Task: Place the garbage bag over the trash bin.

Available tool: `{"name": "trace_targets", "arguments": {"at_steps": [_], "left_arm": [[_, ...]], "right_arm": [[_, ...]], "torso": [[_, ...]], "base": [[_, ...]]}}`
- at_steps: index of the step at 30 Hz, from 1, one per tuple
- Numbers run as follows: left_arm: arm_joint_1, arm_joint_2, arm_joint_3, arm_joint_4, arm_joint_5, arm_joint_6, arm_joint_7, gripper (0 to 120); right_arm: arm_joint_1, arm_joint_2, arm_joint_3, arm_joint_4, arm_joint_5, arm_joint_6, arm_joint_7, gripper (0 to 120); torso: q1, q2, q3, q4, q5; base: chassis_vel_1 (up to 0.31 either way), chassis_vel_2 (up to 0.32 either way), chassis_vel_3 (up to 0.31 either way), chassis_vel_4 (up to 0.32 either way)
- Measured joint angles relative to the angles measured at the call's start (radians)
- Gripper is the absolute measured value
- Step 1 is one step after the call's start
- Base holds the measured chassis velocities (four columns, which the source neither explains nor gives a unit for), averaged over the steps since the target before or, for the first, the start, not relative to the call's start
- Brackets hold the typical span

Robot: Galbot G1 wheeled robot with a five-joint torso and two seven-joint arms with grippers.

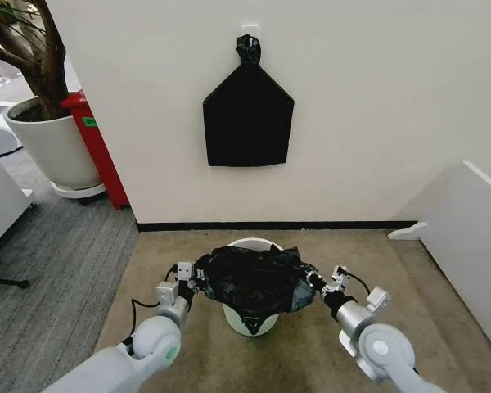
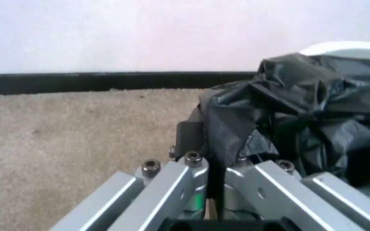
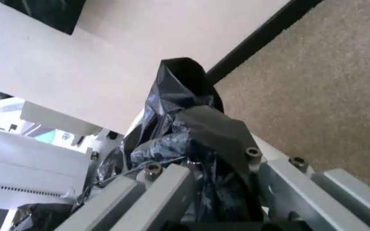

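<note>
Head view: the bag [image 1: 255, 281] is stretched over the top of the bin [image 1: 250, 321], which stands on the carpet [image 1: 352, 254] near the wall [image 1: 376, 98]. The left gripper [image 1: 193, 281] clamps the bag's left edge; the right gripper [image 1: 319, 284] clamps its right edge, each closed on plastic.

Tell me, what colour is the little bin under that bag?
Cream-white trash bin, clearest in the head view.

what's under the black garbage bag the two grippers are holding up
The trash bin stands on the carpet under the garbage bag, which the left gripper and right gripper pinch at its sides. The bag covers the bin's inside.
</note>
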Motion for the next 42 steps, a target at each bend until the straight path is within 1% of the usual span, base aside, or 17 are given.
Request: {"name": "trace_targets", "arguments": {"at_steps": [4,6,9,10,11,12,13,14,16,17,20,21,23,29,33,41,42], "left_arm": [[-0.007,-0.01,0.0,0.019,0.003,0.002,0.002,0],[-0.01,-0.019,0.002,0.042,0.01,0.001,0.009,0],[-0.018,-0.035,0.017,0.066,0.017,-0.003,0.016,0],[-0.018,-0.035,0.017,0.066,0.017,-0.003,0.016,0],[-0.022,-0.042,0.024,0.076,0.019,-0.007,0.02,0],[-0.024,-0.044,0.026,0.079,0.021,-0.008,0.021,0],[-0.029,-0.05,0.032,0.092,0.027,-0.012,0.027,0],[-0.034,-0.055,0.035,0.1,0.032,-0.016,0.033,0],[-0.044,-0.063,0.037,0.117,0.034,-0.023,0.043,0],[-0.044,-0.063,0.037,0.117,0.034,-0.023,0.043,0],[-0.057,-0.072,0.037,0.141,0.036,-0.034,0.053,0],[-0.064,-0.077,0.037,0.157,0.04,-0.042,0.06,0],[-0.071,-0.082,0.037,0.175,0.049,-0.053,0.069,0],[-0.069,-0.099,0.039,0.22,0.067,-0.082,0.09,0],[-0.065,-0.117,0.049,0.265,0.106,-0.11,0.107,0],[-0.068,-0.146,0.064,0.299,0.178,-0.118,0.113,0],[-0.068,-0.147,0.067,0.3,0.19,-0.117,0.112,0]], "right_arm": [[0.009,0.002,0.001,-0.035,0.004,-0.009,-0.014,0],[0.014,0.008,0.005,-0.077,0.004,-0.012,-0.051,0],[0.015,0.011,0.03,-0.158,0.0,-0.018,-0.177,0],[0.015,0.011,0.03,-0.158,0.0,-0.018,-0.177,0],[0.014,0.005,0.041,-0.189,-0.007,-0.021,-0.257,0],[0.014,0.003,0.044,-0.2,-0.01,-0.022,-0.285,0],[0.014,-0.005,0.052,-0.238,-0.028,-0.024,-0.385,0],[0.017,-0.012,0.057,-0.263,-0.044,-0.028,-0.446,0],[0.03,-0.022,0.062,-0.311,-0.057,-0.037,-0.543,0],[0.03,-0.022,0.062,-0.311,-0.057,-0.037,-0.543,0],[0.06,-0.027,0.06,-0.368,-0.077,-0.038,-0.653,0],[0.09,-0.025,0.052,-0.41,-0.1,-0.04,-0.714,0],[0.128,-0.013,0.045,-0.456,-0.126,-0.04,-0.759,0],[0.185,0.025,0.03,-0.534,-0.167,-0.037,-0.811,0],[0.195,0.043,0.022,-0.568,-0.209,-0.016,-0.831,0],[0.177,0.04,0.019,-0.546,-0.269,0.03,-0.785,0],[0.17,0.032,0.019,-0.531,-0.288,0.046,-0.763,6]], "torso": [[0.0,0.0,0.0,-0.0004,0.0],[0.0,0.0,0.0,-0.0003,0.0],[0.0,0.0,0.0,-0.0001,0.0002],[0.0,0.0,0.0,-0.0001,0.0002],[0.0,0.0,0.0,-0.0003,0.0001],[0.0,0.0,0.0,-0.0004,0.0001],[0.0,0.0,0.0,-0.0003,0.0001],[0.0,0.0,0.0,-0.0003,0.0001],[0.0,0.0,0.0,-0.0004,0.0001],[0.0,0.0,0.0,-0.0004,0.0001],[0.0,0.0,0.0,-0.0004,0.0],[0.0,0.0,0.0,-0.0004,-0.0001],[0.0,0.0,0.0,-0.0003,0.0001],[0.0,0.0,0.0,-0.0002,0.0],[0.0,0.0,0.0,-0.0001,-0.0001],[0.0,0.0,0.0,-0.0004,-0.0002],[0.0,0.0,0.0,-0.0002,-0.0002]], "base": [[0.0,0.0,0.0,0.0],[0.0,0.0,0.0,0.0],[0.0,0.0,0.0,0.0],[0.0,0.0,0.0,0.0],[0.0,0.0,0.0,0.0],[0.0,0.0,0.0,0.0],[0.0,0.0,0.0,0.0],[0.0,0.0,0.0,0.0],[0.0,0.0,0.0,0.0],[0.0,0.0,0.0,0.0],[0.0,0.0,0.0,0.0],[0.0,0.0,0.0,0.0],[0.0,0.0,0.0,0.0],[0.0,0.0,0.0,0.0],[0.0,0.0,0.0,0.0],[0.0,0.0,0.0,0.0],[0.0,0.0,0.0,0.0]]}}
